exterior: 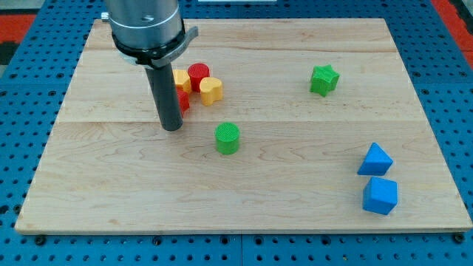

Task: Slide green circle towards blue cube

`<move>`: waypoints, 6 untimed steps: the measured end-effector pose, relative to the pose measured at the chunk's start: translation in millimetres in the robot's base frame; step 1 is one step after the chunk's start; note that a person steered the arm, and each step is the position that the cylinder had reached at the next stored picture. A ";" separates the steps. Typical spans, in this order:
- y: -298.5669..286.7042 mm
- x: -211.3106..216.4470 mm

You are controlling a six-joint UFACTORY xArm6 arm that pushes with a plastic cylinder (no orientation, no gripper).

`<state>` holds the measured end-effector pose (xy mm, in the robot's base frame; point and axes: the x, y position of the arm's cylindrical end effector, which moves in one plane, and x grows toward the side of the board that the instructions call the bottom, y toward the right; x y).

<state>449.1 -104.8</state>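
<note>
Jaws: there are none on this arm, so no spread or pinch can be told; it is ending in a straight dark rod.
My tip (171, 128): sitting on the wooden board (244, 207), touching no block that can be made out.
Green circle (228, 138): lying just to the view's right of my tip and slightly lower, apart from it with bare wood showing between.
Blue cube (380, 196): sitting well apart from my tip, far toward the view's right and bottom, near the board's right edge.
Blue triangle block (375, 159): sitting just above the blue cube, the two looking to be touching or nearly so.
Green star (324, 80): lying well to the view's right of my tip and higher up.
Cluster by the rod: a red round block (198, 76), a yellow heart-like block (211, 90), another yellow block (182, 79) and a second red block (183, 100) are crowding together just above and right of my tip; the rod is partly hiding the last two, so their shapes cannot be told.
</note>
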 end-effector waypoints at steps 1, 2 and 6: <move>9.8 -28.5; 34.1 -34.8; 28.1 -12.4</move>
<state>436.7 -76.7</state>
